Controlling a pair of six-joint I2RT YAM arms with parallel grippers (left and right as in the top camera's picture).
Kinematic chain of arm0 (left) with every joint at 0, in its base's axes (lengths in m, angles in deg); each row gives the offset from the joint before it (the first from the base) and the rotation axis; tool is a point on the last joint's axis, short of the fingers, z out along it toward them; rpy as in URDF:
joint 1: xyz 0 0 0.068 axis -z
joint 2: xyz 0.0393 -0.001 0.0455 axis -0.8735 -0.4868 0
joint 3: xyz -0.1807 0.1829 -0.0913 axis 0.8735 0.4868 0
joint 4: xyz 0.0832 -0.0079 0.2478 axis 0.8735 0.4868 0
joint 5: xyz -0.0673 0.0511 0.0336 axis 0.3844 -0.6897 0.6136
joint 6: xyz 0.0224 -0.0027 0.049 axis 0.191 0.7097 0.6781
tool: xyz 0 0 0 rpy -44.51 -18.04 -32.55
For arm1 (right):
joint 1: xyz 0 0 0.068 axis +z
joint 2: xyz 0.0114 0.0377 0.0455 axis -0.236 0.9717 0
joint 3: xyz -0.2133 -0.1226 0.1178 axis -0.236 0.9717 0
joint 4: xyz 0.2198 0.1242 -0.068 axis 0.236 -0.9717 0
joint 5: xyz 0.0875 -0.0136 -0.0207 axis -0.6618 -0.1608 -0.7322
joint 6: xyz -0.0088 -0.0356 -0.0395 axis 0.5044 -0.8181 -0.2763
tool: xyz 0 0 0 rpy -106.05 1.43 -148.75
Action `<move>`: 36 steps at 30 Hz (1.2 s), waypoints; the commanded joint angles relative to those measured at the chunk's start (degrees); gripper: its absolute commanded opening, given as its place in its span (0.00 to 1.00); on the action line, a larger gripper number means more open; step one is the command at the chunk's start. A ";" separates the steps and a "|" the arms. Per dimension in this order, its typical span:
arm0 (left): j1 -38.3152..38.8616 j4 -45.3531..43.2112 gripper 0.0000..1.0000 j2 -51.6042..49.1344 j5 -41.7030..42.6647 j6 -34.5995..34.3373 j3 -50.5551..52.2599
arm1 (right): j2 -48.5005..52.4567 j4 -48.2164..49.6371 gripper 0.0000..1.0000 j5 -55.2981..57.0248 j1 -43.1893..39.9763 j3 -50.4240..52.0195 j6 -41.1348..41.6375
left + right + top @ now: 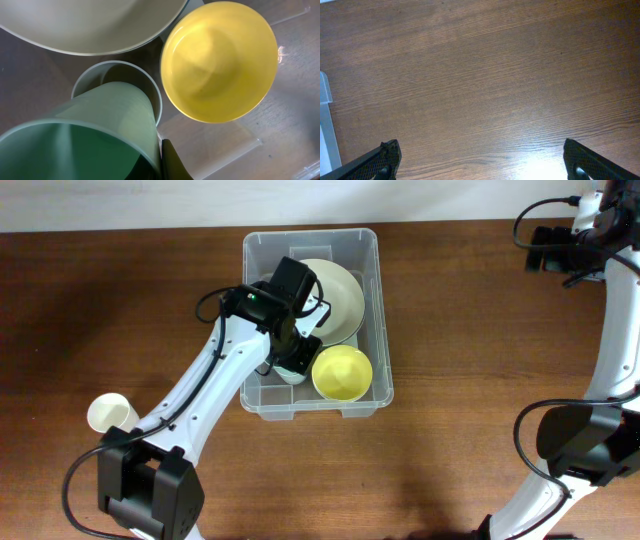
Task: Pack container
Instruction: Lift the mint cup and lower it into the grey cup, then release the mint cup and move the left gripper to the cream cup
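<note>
Already the container (310, 232), sitting at upper centre of the overhead frame on the desk (480, 330), is holding a large pale plate (340, 295), a yellow bowl (342, 373) and a grey-green cup (120, 75). The left claw (290, 358) is apparently gripping a green cup (100, 130) tilted just above that one, so packing is looking well along, with a cream cup (111, 412) waiting outside at lower left. The left arm is hiding part of the bin's left side and only one left finger is showing, while the right claw (482, 162) is hanging spread open over bare desk.
</note>
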 commanded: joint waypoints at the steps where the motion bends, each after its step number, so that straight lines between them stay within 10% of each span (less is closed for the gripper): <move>1: -0.20 -0.90 0.13 -0.09 0.66 -0.39 0.31 | -1.16 0.00 0.99 -0.33 -0.11 -0.48 0.48; 4: -0.20 -1.66 0.49 -0.07 2.82 -0.42 0.20 | -1.16 0.00 0.99 -0.33 -0.11 -0.48 0.48; 7: -0.44 -2.73 0.62 -0.02 2.67 -0.39 -0.79 | -1.16 0.00 0.99 -0.33 -0.11 -0.48 0.48; 22: -25.27 11.34 0.62 5.27 -14.80 -11.23 -13.31 | -1.16 0.00 0.99 -0.33 -0.11 -0.48 0.50; 26: -33.00 15.17 0.44 6.54 -12.90 -12.02 -12.50 | -1.16 0.02 0.99 -0.33 -0.11 -0.48 0.48; 36: -44.81 2.80 0.49 14.78 -8.52 -18.62 15.30 | -1.16 0.00 0.99 -0.33 -0.11 -0.48 0.50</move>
